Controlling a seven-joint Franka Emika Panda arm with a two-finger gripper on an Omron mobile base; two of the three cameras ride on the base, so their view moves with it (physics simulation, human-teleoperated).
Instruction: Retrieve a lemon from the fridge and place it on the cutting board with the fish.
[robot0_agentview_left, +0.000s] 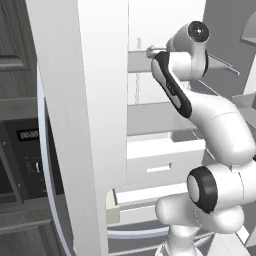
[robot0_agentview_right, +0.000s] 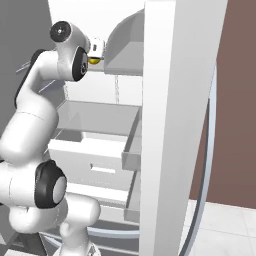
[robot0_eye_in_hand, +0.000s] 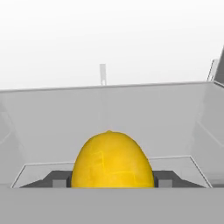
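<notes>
**Operator:** White and grey all round me in the left base view: the fridge (robot0_agentview_left: 100, 100) stands with its door swung toward the camera, and my arm reaches up and in over the pulled-out drawers (robot0_agentview_left: 165, 155) to an upper shelf (robot0_agentview_left: 139, 62). The wrist hides the gripper from this side.

**Colleague:** And from the other side?

**Operator:** In the right base view the arm comes up from the lower left, and the gripper (robot0_agentview_right: 96, 58) sits at the front edge of that upper shelf. I see a small spot of yellow at the hand: that is the lemon (robot0_agentview_right: 93, 58), right against the fingers, inside the fridge.

**Colleague:** Is it held?

**Operator:** The hand view says so as far as I can judge. The lemon (robot0_eye_in_hand: 112, 160) sits dead centre at the bottom, with a dark finger tip (robot0_eye_in_hand: 60, 178) close on one flank and another on the opposite flank. The jaws stand narrowed about the fruit. Beyond it lies the grey shelf floor, then the white back wall (robot0_eye_in_hand: 109, 39).
</notes>
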